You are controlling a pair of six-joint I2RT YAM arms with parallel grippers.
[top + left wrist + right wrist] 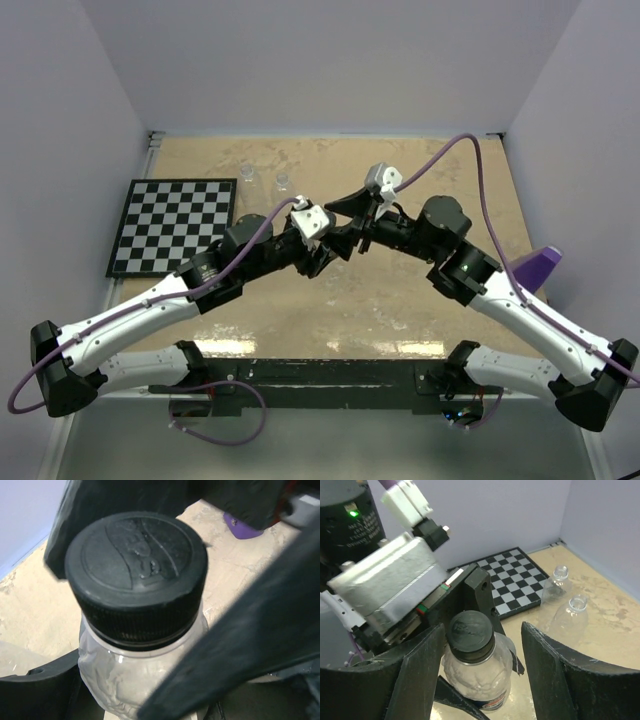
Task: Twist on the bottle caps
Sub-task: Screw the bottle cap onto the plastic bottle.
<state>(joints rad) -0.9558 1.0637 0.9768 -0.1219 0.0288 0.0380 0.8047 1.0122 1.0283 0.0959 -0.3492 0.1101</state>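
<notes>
While the left pincer [145, 672] is clamped on a small clear plastic bottle [481, 680], the right pincer [482, 632] stands half apart around its round black cap [469, 629], not gripping.

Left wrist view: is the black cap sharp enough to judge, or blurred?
Left wrist: black cap sharp, with a small glint near its centre; foreground finger blurred and dark. Right wrist: cap crisp, evenly lit, no glare. Top external: cap not visible.

Left gripper [322, 258] seemingly tight, right gripper [482, 635] wide
</notes>
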